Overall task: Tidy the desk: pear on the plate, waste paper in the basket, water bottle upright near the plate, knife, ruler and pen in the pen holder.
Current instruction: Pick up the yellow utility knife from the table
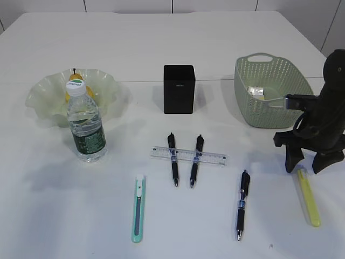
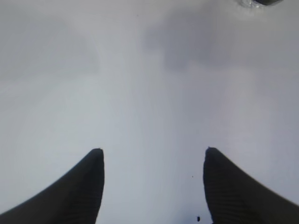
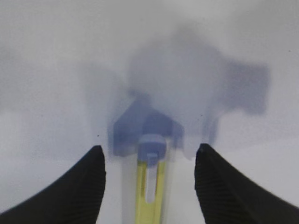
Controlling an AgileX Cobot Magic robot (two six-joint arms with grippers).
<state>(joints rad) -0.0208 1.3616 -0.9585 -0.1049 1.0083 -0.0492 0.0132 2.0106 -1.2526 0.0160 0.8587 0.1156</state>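
The yellow pear (image 1: 89, 91) lies in the pale green plate (image 1: 46, 94) at the far left. The water bottle (image 1: 86, 127) stands upright in front of the plate. Waste paper (image 1: 256, 91) sits inside the green basket (image 1: 272, 110). The black pen holder (image 1: 179, 89) stands mid-table. A clear ruler (image 1: 188, 155) rests across two pens (image 1: 173, 159), and a third pen (image 1: 242, 204) lies to their right. A teal knife (image 1: 138, 208) lies front left. My right gripper (image 1: 305, 168) (image 3: 147, 149) hangs open over the far end of a yellow knife (image 1: 309, 197) (image 3: 152, 191). My left gripper (image 2: 152, 151) is open above bare desk (image 2: 140, 93).
The basket stands just behind my right arm. The bottle's base (image 2: 259, 2) shows at the top edge of the left wrist view. The left arm is out of the exterior view.
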